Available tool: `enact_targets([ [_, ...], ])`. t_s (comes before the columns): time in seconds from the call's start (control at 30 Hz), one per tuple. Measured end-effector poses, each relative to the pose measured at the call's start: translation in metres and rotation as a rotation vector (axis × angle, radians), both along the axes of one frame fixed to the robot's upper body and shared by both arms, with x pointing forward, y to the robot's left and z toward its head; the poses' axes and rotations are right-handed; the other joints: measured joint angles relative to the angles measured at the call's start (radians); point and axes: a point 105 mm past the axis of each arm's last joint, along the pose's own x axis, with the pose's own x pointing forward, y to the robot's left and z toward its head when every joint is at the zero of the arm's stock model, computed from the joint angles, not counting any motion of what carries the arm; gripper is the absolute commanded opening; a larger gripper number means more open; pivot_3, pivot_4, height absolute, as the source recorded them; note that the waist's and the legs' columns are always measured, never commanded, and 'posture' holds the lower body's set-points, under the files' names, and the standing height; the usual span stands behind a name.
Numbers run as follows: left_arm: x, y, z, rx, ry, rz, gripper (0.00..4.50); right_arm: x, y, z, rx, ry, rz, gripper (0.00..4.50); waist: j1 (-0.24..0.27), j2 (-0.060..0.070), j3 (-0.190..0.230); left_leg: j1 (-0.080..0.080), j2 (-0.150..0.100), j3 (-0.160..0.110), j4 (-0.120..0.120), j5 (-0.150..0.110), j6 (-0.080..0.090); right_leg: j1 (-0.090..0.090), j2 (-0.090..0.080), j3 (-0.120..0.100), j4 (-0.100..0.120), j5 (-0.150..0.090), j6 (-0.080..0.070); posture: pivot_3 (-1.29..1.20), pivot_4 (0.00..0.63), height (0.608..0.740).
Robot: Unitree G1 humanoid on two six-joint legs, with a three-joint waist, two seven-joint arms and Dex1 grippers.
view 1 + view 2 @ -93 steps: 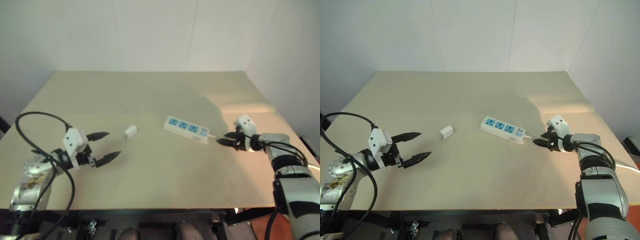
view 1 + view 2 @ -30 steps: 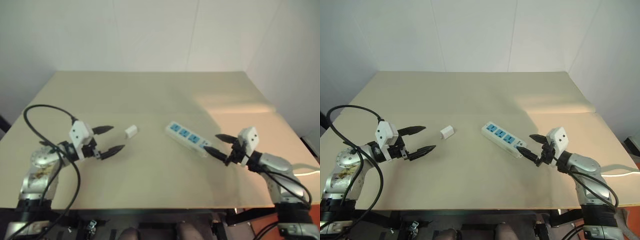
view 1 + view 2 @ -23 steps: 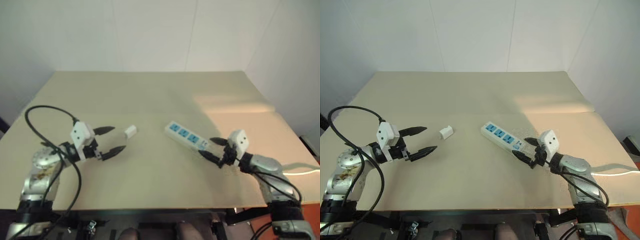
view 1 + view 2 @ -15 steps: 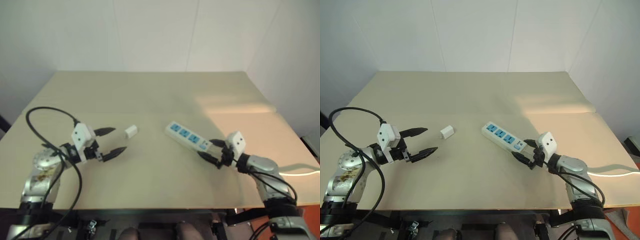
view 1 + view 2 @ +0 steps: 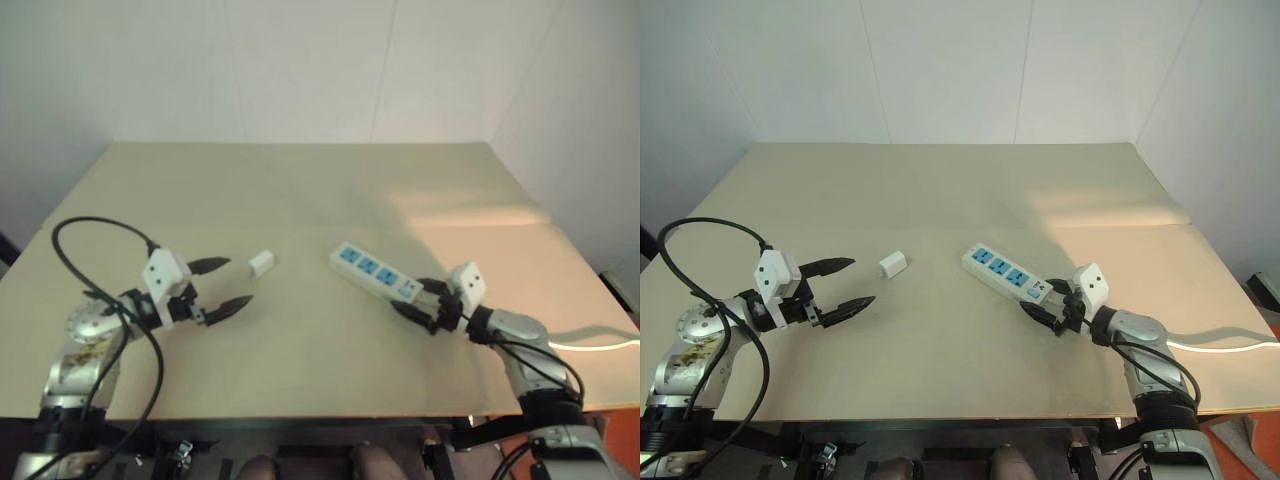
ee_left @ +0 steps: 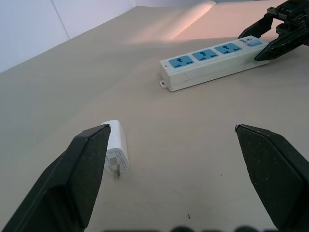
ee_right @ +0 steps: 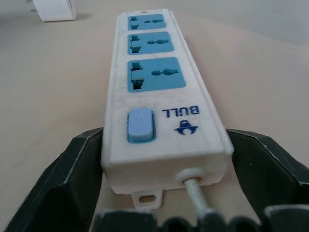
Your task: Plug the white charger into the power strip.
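Observation:
The power strip (image 5: pixel 1005 273), a white bar with three blue socket faces, lies flat on the tan table, right of the middle. My right gripper (image 5: pixel 1042 298) is at its switch end, where the cord leaves. In the right wrist view its two black fingers (image 7: pixel 82 164) lie against both long sides of the power strip (image 7: pixel 154 82). The white charger (image 5: pixel 892 265) lies on its side left of the middle. My left gripper (image 5: pixel 862 281) hovers open just left of the charger (image 6: pixel 117 150), nothing between its fingers.
The strip's thin white cord (image 5: pixel 1230 345) runs off past the table's right edge. A black cable (image 5: pixel 700 235) loops over my left arm. Bare tabletop (image 5: pixel 940 190) stretches behind and in front of both things, with white walls beyond the far edge.
My right gripper has moved in to the strip's switch end, and its fingers have opened wider around it. The left gripper and the charger have stayed put, but the strip has turned a little.

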Motion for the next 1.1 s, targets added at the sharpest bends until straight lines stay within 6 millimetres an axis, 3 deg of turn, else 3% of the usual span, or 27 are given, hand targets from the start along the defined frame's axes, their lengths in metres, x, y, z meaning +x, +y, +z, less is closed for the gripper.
enact_targets([
  [0.3, 0.006, -0.002, 0.005, -0.031, -0.006, 0.056, 4.50, 0.000, 0.000, 0.001, -0.005, -0.013, 0.009, 3.45, 0.000, 0.000, 0.000, 0.000, 0.000, 0.000, 0.000, 0.000, 0.000, 0.000, 0.000, 0.000, 0.000, 0.000, 0.000, 0.00, 0.150, 0.740],
  [0.53, 0.051, -0.018, 0.040, 0.031, -0.012, 0.294, 4.50, -0.024, 0.010, 0.007, -0.088, -0.001, 0.225, 3.45, 0.005, 0.000, 0.000, -0.002, -0.001, -0.001, 0.001, 0.000, 0.000, 0.000, 0.000, 0.000, 0.000, -0.001, 0.002, 0.00, 0.150, 0.740],
  [0.67, 0.070, -0.038, 0.070, 0.071, 0.132, 0.278, 4.50, -0.038, 0.016, 0.016, -0.148, 0.068, 0.377, 3.45, 0.002, 0.000, 0.000, -0.003, -0.001, -0.003, 0.003, 0.000, 0.000, -0.001, 0.000, -0.002, 0.001, -0.004, 0.008, 0.00, 0.150, 0.740],
  [0.77, 0.085, -0.042, 0.079, 0.149, 0.262, 0.312, 4.50, -0.045, 0.016, 0.020, -0.192, 0.135, 0.439, 3.45, -0.002, 0.000, 0.000, -0.003, -0.002, -0.003, 0.002, 0.000, 0.000, -0.001, 0.001, -0.002, 0.000, -0.006, 0.010, 0.00, 0.150, 0.740],
  [0.93, 0.104, -0.050, 0.055, 0.289, 0.580, 0.361, 4.50, -0.046, 0.019, 0.021, -0.209, 0.171, 0.467, 3.45, -0.004, 0.000, 0.000, -0.005, -0.002, -0.002, 0.002, 0.000, 0.000, -0.003, 0.001, -0.001, 0.001, -0.007, 0.011, 0.00, 0.150, 0.740],
  [1.1, 0.107, -0.052, 0.023, 0.450, 0.731, 0.356, 4.50, -0.042, 0.025, 0.015, -0.210, 0.167, 0.447, 3.45, -0.003, -0.001, 0.001, -0.015, -0.002, -0.002, 0.003, 0.000, 0.000, -0.016, 0.001, 0.001, 0.006, -0.005, 0.008, 0.00, 0.150, 0.740],
])
